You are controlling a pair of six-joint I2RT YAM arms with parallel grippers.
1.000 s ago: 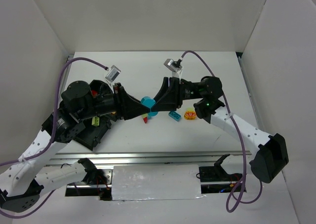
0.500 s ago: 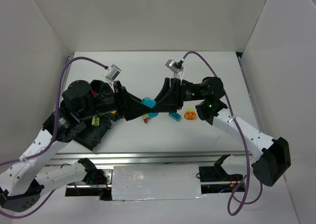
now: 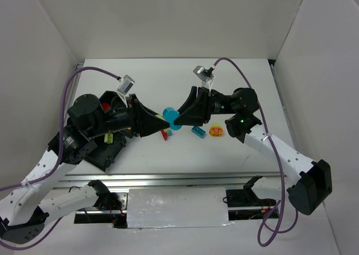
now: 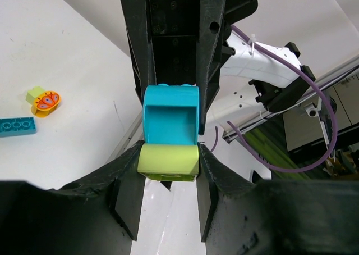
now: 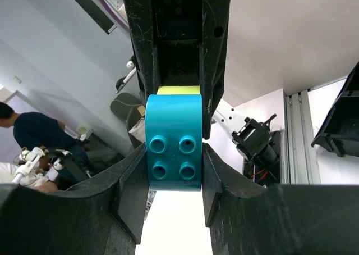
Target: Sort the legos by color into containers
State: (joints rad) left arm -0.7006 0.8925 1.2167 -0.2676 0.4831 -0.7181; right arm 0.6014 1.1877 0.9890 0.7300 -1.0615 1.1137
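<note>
Your left end effector [image 3: 163,120] grips the lime brick [image 4: 168,160], right end effector [image 3: 176,118] grips the cyan brick [image 5: 174,149], joined pair mid-air above the worktop [image 3: 241,92]; pull straight apart along the studs, no twisting

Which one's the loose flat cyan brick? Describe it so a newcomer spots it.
On the white table, look right of where the two arms' black jaws meet mid-table. There lies a flat cyan-blue plastic brick, left of a rounded orange-and-yellow piece. Unlike the chunky cyan brick held up in those jaws, it is long, thin and rests on the table.
</note>
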